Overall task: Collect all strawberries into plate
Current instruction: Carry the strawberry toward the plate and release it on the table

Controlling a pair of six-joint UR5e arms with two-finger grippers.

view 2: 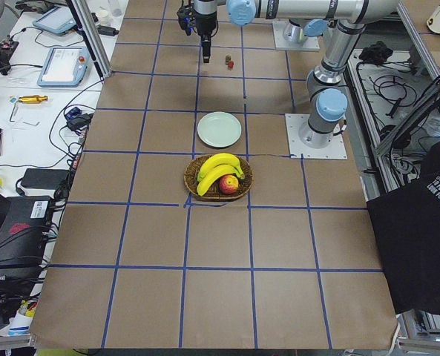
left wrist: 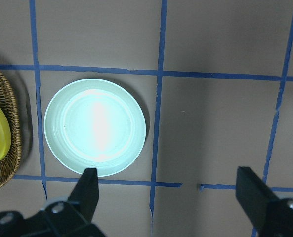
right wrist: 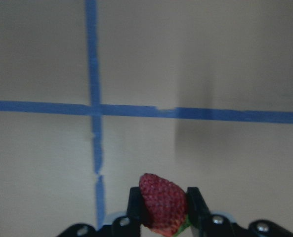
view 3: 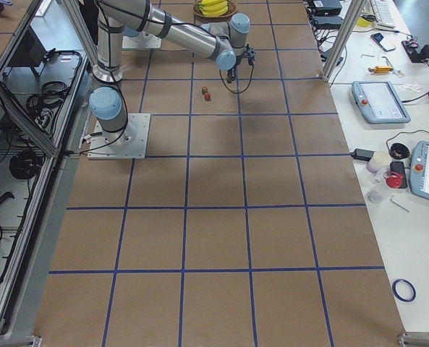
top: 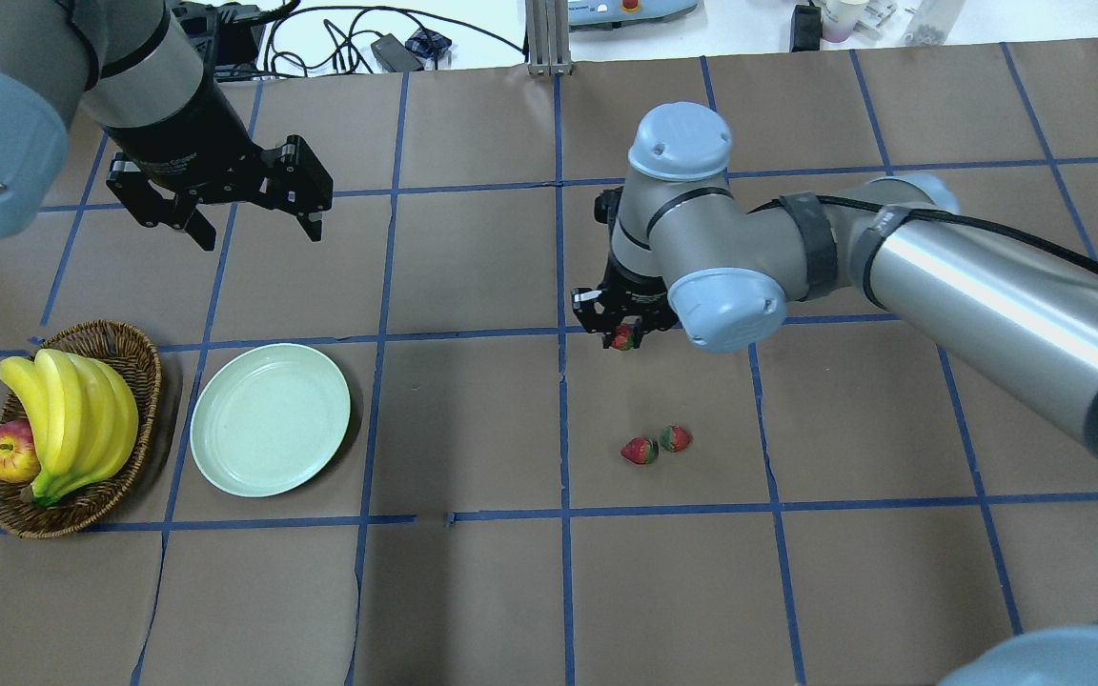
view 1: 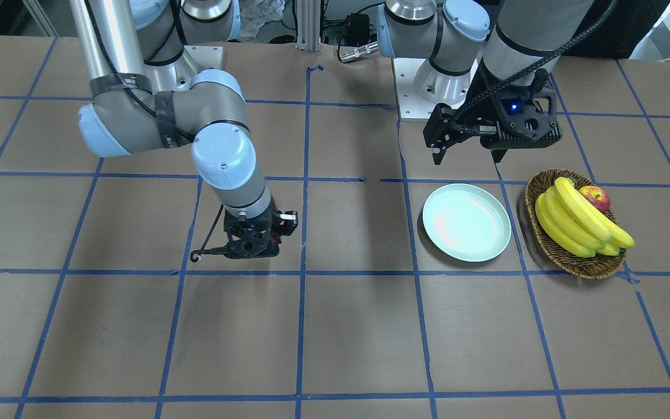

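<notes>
**Desk:** How do the berries look from your end?

**Me:** I count three strawberries, all small and red with a green leafy cap. On my right wrist view the held strawberry (right wrist: 162, 205) is dark red and seeded, with its pointed tip towards the top of the picture and a bit of green at its base.

**Desk:** And the tools?

**Me:** The right tool (right wrist: 164, 195) is clamped on that berry, with one finger pressed to each side of it. It looks to be raised off the table (top: 473, 591), close to a blue tape line. The left tool (top: 256, 229) is spread wide and grips nothing. It hangs over the table on the far side of the plate (top: 270, 419), and its camera looks straight down on the plate.

**Desk:** Where are the other berries?

**Me:** A second strawberry (top: 639, 451) and a third strawberry (top: 675, 438) lie on the table just beside each other. I can't tell whether they touch. They sit in the same taped square as the right tool, on the side nearer the robot. All three are well apart from the plate.

**Desk:** Describe the plate.

**Me:** It is round, shallow, glossy and pale mint-green with a raised rim. It lies flat just beside a wicker basket (top: 134, 353).

**Desk:** Give me the totals.

**Me:** Three strawberries, one plate and one basket. The basket holds one bunch of bananas (top: 72, 410) and one apple (top: 10, 451). There are two tools.
</notes>
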